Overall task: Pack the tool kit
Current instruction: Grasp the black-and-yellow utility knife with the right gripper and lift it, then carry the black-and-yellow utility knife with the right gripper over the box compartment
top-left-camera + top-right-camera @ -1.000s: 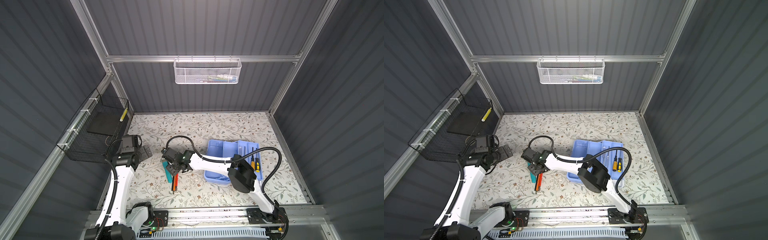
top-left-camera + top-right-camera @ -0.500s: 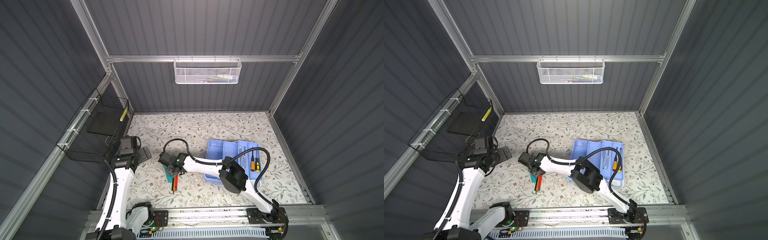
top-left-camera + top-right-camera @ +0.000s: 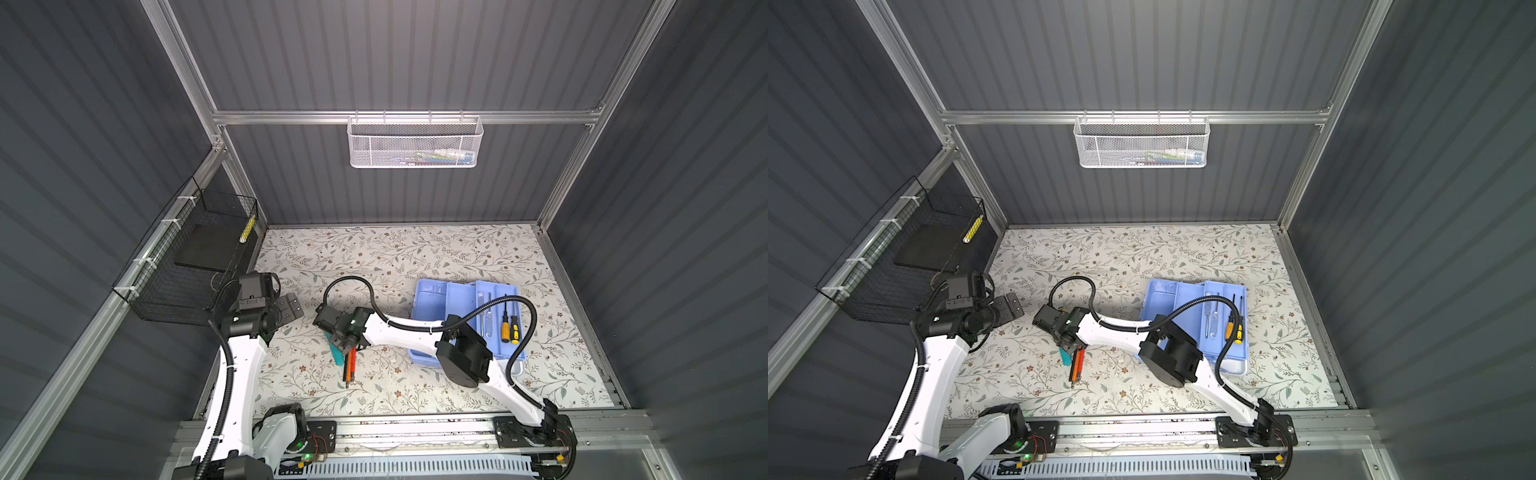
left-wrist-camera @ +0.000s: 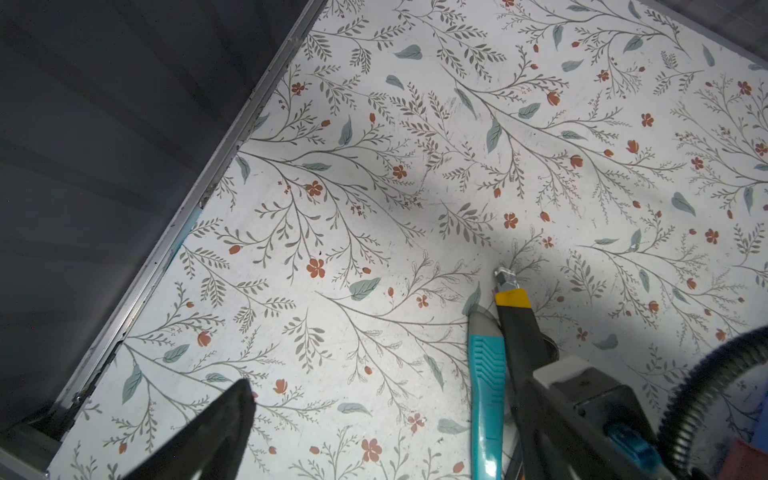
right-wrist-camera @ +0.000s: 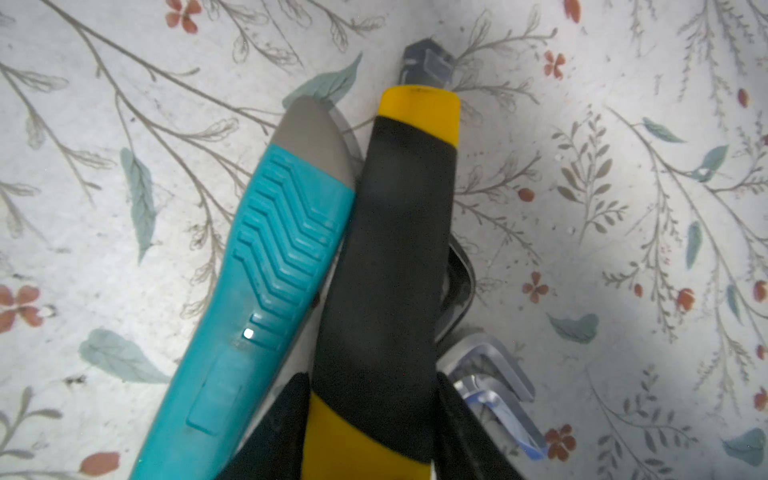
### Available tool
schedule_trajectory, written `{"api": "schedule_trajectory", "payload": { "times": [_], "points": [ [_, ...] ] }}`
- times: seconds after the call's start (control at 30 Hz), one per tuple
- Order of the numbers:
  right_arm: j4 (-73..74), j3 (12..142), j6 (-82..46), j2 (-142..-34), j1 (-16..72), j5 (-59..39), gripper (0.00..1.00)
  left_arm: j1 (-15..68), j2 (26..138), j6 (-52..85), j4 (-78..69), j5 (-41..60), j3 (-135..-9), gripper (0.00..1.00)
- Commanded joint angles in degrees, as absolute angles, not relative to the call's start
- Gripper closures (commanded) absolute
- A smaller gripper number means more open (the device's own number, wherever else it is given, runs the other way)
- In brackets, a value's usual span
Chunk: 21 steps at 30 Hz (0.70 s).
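The tool kit's light blue box [image 3: 428, 291] [image 3: 1163, 299] lies open at the right, with yellow-handled screwdrivers [image 3: 509, 330] in its tray. Left of it, loose tools lie in a bunch on the floral mat: a teal-handled tool [image 5: 274, 257] [image 3: 338, 355], orange screwdrivers [image 3: 351, 365] and a black-and-yellow utility knife [image 5: 399, 232] [image 4: 515, 328]. My right gripper [image 5: 374, 386] [image 3: 347, 343] is down on the bunch, a finger pressed against each side of the knife's handle. My left gripper [image 4: 386, 386] [image 3: 286, 309] hovers open and empty to the left.
Bent metal keys [image 5: 490, 374] lie beside the knife. A black wire basket [image 3: 199, 266] hangs on the left wall near my left arm. A white mesh basket [image 3: 415, 143] hangs on the back wall. The right arm's cable [image 3: 353, 286] loops above the mat.
The right arm's elbow has swung left and its gripper has settled onto the tool bunch. The left arm has shifted only slightly.
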<state>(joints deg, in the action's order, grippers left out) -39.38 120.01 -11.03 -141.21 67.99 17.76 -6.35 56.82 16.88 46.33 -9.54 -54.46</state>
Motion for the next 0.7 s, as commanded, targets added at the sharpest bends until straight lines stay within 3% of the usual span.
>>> {"api": "schedule_trajectory", "payload": {
  "times": [0.0,0.4,0.67],
  "points": [
    [-39.11,120.49,-10.63,-140.53,68.30,19.68,0.55,-7.65,55.63,17.40,46.76,-10.13,-53.96,0.01],
    [-32.53,110.44,-12.49,-129.34,67.90,23.08,0.69,-7.82,55.90,17.24,46.58,-9.39,-53.78,0.01],
    [-35.33,99.27,-21.94,-115.97,64.25,27.22,0.71,-7.82,56.49,17.23,46.19,-7.59,-53.57,0.00]
  ]
}}
